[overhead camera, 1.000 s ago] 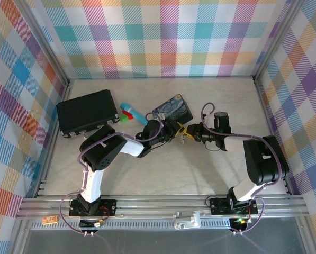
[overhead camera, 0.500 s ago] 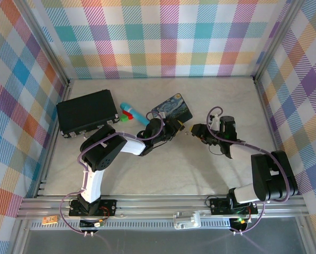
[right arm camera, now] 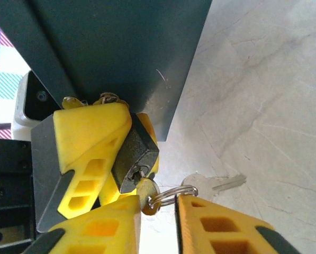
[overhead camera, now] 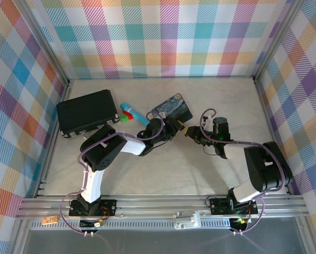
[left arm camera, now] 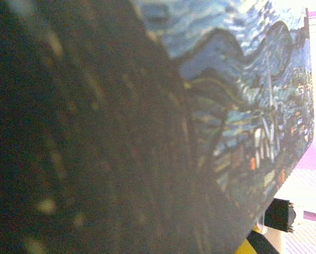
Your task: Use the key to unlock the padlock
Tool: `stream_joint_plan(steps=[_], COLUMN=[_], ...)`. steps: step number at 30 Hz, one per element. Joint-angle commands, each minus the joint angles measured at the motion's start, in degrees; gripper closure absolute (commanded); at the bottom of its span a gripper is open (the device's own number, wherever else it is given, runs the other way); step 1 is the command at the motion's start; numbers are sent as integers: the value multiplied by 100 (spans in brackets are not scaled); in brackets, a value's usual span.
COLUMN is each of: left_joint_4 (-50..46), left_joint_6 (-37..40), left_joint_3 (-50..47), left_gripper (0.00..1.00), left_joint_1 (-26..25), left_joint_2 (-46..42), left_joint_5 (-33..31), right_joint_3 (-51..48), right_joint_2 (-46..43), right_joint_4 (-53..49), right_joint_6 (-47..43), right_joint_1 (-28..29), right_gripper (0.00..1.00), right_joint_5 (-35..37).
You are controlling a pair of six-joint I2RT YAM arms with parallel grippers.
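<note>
The pale table point(overhead camera: 163, 169) carries a black case point(overhead camera: 88, 112) at the far left and a painted blue tin point(overhead camera: 172, 107) near the middle. A cyan stick point(overhead camera: 132, 112) lies between them.

Both arms meet just in front of the tin. The left gripper point(overhead camera: 173, 129) has its yellow fingers point(right arm camera: 89, 148) closed around the padlock point(right arm camera: 139, 153) and holds it above the table, close under the dark side of the tin, keyhole toward the other arm. The right gripper point(right arm camera: 158, 222) stands a little parted. The head of the key point(right arm camera: 146, 191) sits in that gap with its blade in the keyhole. It seems to touch one finger only, so I think it is not pinched.

A thin ring point(right arm camera: 167, 193) hangs from the key, and a second small key point(right arm camera: 224, 183) on it hangs above the table.

I judge the padlock hard, smooth and light, so it can twist in the fingers; holding it by the flat sides of the body is best. The key is stiff but thin and slippery, and should be taken across its flat head, keeping the loose ring out of the jaws.
</note>
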Motion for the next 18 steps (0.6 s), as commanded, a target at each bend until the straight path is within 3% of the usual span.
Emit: stream_joint_plan(steps=[1,12,18], left_joint_4=[114,291,279], left_joint_6=[-132,-219,-235], left_joint_3=[138,114,112], left_gripper=[100,100,100], left_joint_1=[-68,-152,-219], left_joint_2=[-47,-22,-53], left_joint_5=[-34,-10,66], right_joint_3=[47,165,115], right_joint_2=[77,361,531], right_joint_4=[304,919,1324], right_joint_6=[107,422,734], right_joint_1=[26,38,35], right_gripper=[80,86,100], right_joint_5=[-10,-167,-209])
